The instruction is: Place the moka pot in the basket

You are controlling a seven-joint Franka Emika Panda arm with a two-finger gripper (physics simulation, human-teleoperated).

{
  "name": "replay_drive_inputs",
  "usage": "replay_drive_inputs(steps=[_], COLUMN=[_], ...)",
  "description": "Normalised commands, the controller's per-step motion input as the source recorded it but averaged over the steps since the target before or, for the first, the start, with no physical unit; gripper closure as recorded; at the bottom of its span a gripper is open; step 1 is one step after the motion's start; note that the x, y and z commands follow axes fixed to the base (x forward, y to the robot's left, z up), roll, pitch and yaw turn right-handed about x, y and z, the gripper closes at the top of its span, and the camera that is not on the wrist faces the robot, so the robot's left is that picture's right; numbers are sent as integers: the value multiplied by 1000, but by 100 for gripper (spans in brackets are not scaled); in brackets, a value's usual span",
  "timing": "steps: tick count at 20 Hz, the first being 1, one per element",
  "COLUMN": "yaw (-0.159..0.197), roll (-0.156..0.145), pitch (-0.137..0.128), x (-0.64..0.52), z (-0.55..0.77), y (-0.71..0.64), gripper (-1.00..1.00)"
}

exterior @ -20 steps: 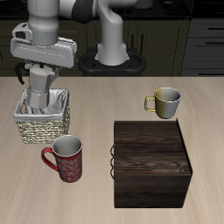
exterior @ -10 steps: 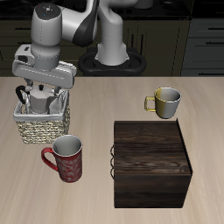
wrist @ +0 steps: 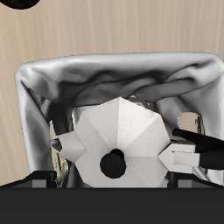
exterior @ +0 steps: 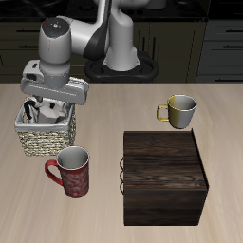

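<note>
Moka pot (wrist: 118,140) sits upright inside the basket (exterior: 43,139), on its cloth lining. Fingers (exterior: 47,106) now spread apart, clear of the pot, lower over the basket than before.

- The robot's arm (exterior: 90,33) is built of rounded, glossy light-grey segments that read almost white where the light catches them.
- Darker grey to black bands ring the joints between those segments.
- A thick pale column (exterior: 121,47) stands on a round black base plate (exterior: 119,68) at the back of the table.
- The wrist section is a smooth grey cylinder (exterior: 55,52) with a rounded cap.
- The hand (exterior: 49,107) has a wide, flat, light-grey block for a body, with dark patches on its underside.
- The wrist view shows a plain black band (wrist: 112,206) of the robot's body along one edge and both gripper fingers.
</note>
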Motion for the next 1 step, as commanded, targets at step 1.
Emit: replay_drive_inputs(steps=[1], yaw=[4], roll=[25], pitch=[-16], x=[-15], z=[66], y=[68], gripper=[-100])
